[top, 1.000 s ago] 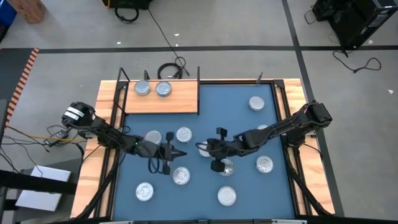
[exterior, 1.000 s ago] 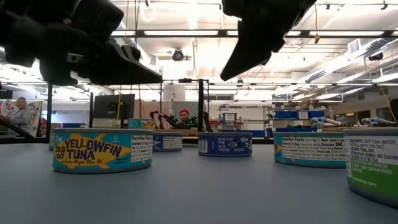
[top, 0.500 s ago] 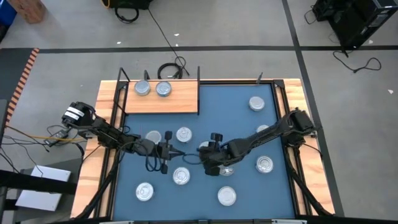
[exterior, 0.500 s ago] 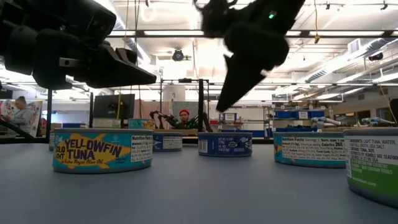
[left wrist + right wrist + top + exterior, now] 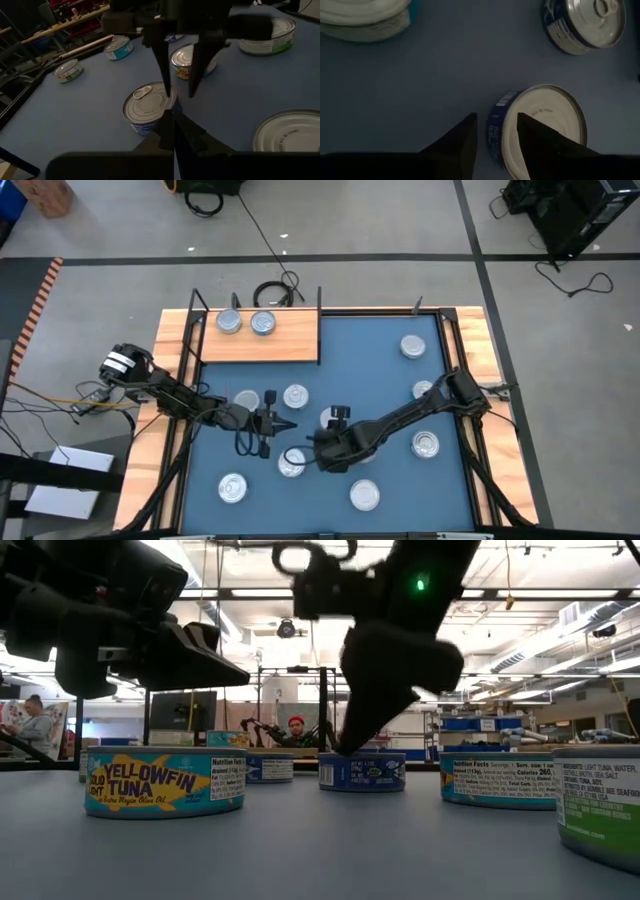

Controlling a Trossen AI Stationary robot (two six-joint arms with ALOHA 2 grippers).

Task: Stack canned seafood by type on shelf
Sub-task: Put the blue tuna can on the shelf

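Several flat silver tins lie scattered on the blue mat (image 5: 370, 370). Two more (image 5: 229, 322) (image 5: 263, 323) sit on the wooden shelf (image 5: 270, 348) at the far left. My right gripper (image 5: 496, 120) is open and tipped steeply down over a blue-labelled tin (image 5: 147, 106) near the mat's middle. One finger (image 5: 532, 137) is over the lid's edge and the other (image 5: 462, 142) is outside the rim. My left gripper (image 5: 175, 131) is shut and hovers just left of that tin, pointing at it. My right gripper's fingers slant down from the table's right and stand astride the rim (image 5: 495, 125) of the blue-labelled tin. In the low view one fingertip (image 5: 347, 745) reaches the tin's top edge. Whether it touches, I cannot tell. The tin sits flat on the mat.
Loose tins lie at the right (image 5: 412, 345) (image 5: 426, 445) and along the near side (image 5: 365, 495) (image 5: 232, 488) (image 5: 291, 465), with two more left of centre (image 5: 295, 395) (image 5: 246, 400). Wooden rails (image 5: 470, 340) border the mat. The two grippers stand close together.
My right gripper has shifted slightly toward the table's left and come down, tipping more steeply. It started higher above nearly the same spot and now stands over the blue-labelled tin in the middle. The tins have kept their places.
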